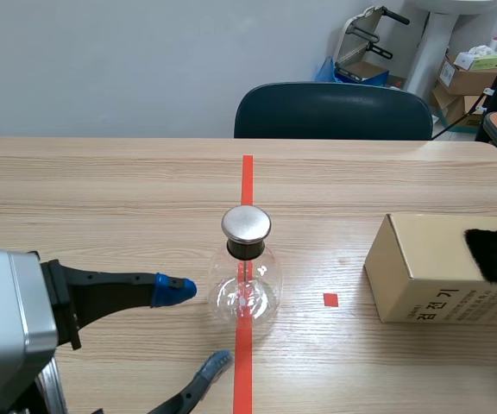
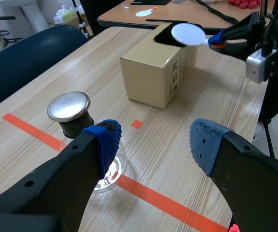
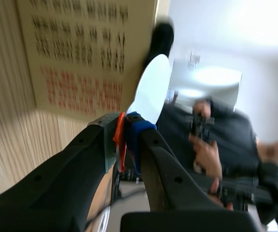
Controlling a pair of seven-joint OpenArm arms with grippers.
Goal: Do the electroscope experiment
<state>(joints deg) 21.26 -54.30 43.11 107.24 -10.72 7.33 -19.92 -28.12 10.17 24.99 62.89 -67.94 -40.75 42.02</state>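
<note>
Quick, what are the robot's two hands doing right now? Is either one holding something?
Left gripper: jaws open, holding nothing, beside the glass flask.
Right gripper: jaws shut, holding the white disc by its handle.

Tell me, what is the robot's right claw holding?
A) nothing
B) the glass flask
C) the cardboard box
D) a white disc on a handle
D: the right gripper is shut on the orange handle of the white disc, while the glass flask stands well away from it.

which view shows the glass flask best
The scene view: the flask stands whole, nothing in front. The left wrist view hides part of it behind a finger; the right wrist view misses it.
</note>
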